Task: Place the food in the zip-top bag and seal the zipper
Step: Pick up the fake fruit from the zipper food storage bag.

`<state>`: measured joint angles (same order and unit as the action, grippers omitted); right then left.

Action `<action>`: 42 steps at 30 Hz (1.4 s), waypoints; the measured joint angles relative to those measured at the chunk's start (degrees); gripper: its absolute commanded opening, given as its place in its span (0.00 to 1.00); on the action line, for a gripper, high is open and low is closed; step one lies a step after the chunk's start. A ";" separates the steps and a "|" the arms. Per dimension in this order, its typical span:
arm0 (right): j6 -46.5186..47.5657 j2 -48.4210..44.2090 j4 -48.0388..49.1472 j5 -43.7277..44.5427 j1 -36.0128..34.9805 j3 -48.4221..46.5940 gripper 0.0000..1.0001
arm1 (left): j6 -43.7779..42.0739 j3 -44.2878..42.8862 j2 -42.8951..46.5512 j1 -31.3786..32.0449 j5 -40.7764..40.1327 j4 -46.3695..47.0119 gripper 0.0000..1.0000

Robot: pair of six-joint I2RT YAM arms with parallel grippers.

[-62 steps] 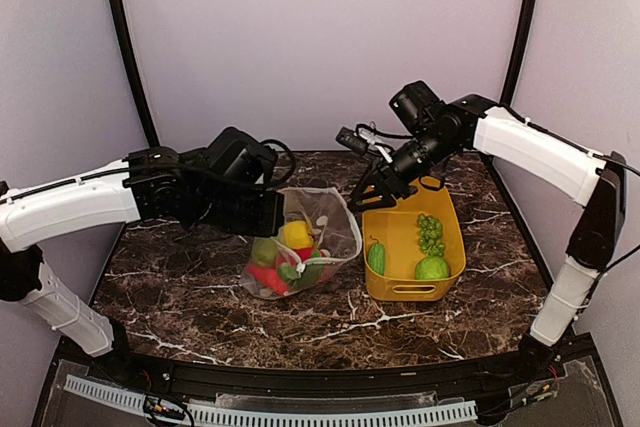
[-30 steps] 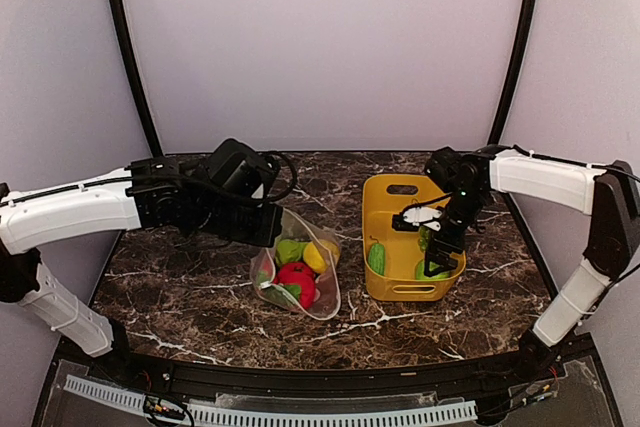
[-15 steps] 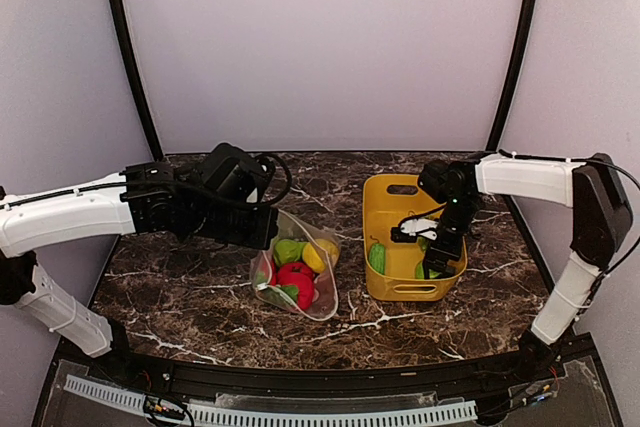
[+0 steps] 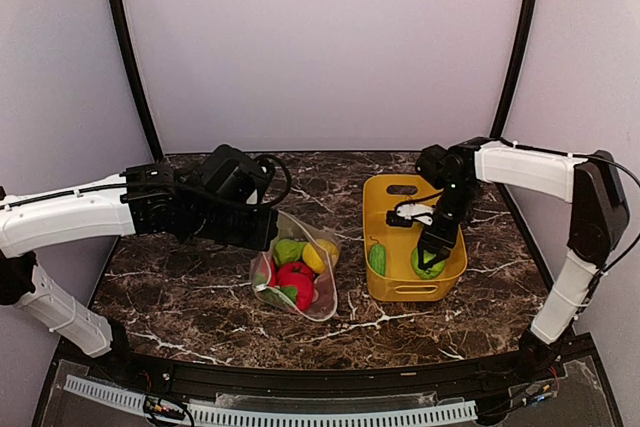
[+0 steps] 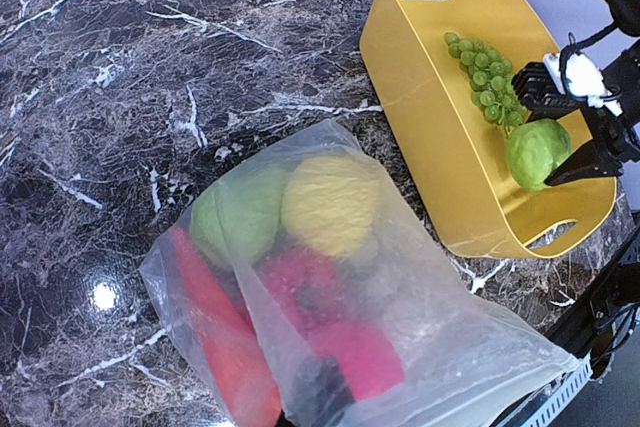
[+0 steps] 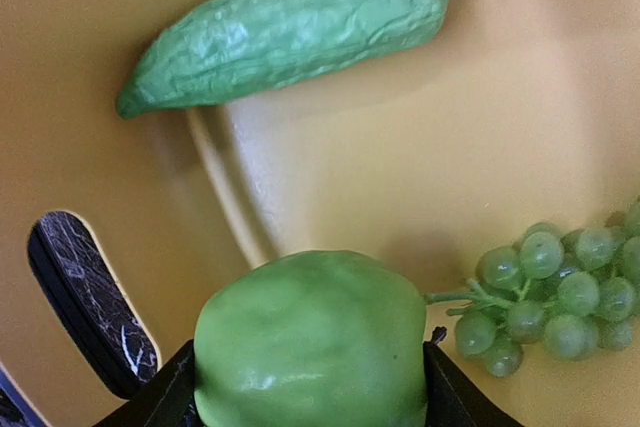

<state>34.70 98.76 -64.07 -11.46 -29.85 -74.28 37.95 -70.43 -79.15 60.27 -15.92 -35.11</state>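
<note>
The zip-top bag (image 4: 300,272) lies on the table left of the bin, holding a yellow lemon (image 4: 316,256), a green round fruit (image 4: 289,250) and red pieces (image 4: 297,280). My left gripper (image 4: 265,235) is shut on the bag's upper edge. In the left wrist view the bag (image 5: 330,277) covers its jaws. My right gripper (image 4: 430,262) is down in the yellow bin, shut on a green round fruit (image 6: 310,342), one finger on each side. The green grapes (image 6: 560,292) lie just beside it. The zipper strip is not clear to see.
The yellow bin (image 4: 385,192) stands right of the bag and also holds a bumpy green vegetable (image 6: 290,27) along its left wall. Its walls (image 5: 430,137) surround my right gripper. Bare marble table (image 4: 180,287) lies left and in front.
My right arm has swung from above the bag down into the bin and closed around the green round fruit. The bag has sunk lower onto the table; my left gripper still holds it.
</note>
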 measured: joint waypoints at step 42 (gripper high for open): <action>-2.12 0.02 4.90 -31.19 -24.04 -30.29 0.49 | 4.76 -6.47 -5.95 -3.93 3.06 -0.20 0.01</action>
<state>32.58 98.78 -59.18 -42.65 -53.89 -104.57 42.72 -76.90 -85.10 56.34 -12.86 -35.31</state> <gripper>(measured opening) 0.636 0.010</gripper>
